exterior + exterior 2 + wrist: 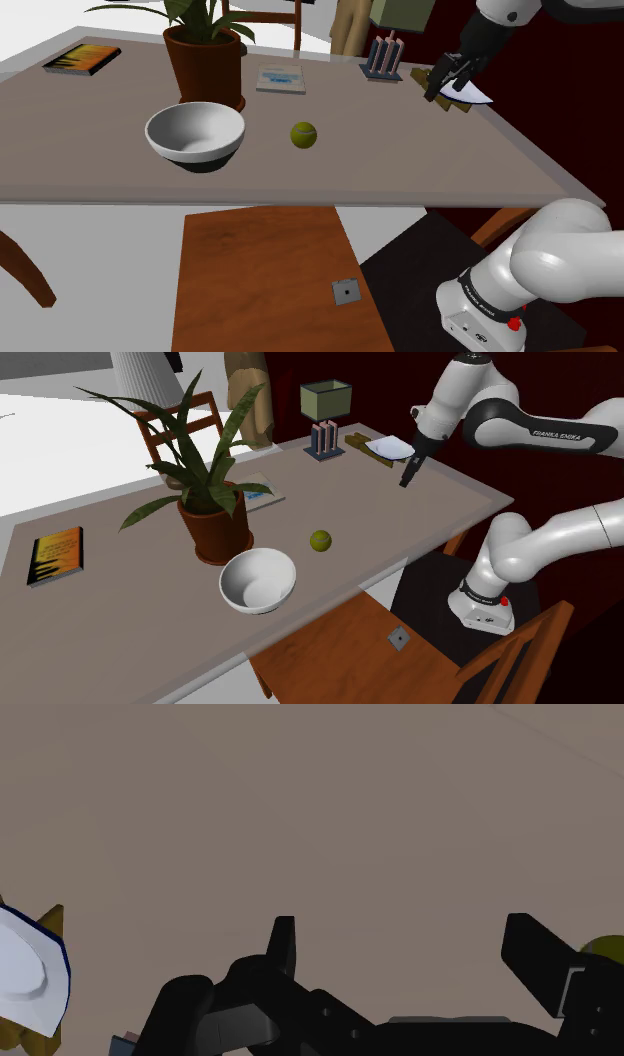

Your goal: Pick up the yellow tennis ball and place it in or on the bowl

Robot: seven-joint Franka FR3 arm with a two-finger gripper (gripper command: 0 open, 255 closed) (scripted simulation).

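As the arm arches over the desk edge, gripper hangs open, empty. Tennis ball, bowl mid-desk; dark red wall beyond.

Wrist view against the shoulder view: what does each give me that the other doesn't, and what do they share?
Wrist view gives: the tool with its fingers standing apart, open, and bare table between them.
Shoulder view gives: the bowl, empty, with the potted plant behind it.
Both: the tennis ball, apparently the yellow-green sliver beside one finger in the wrist view, and the white blue-edged object close to the tool.
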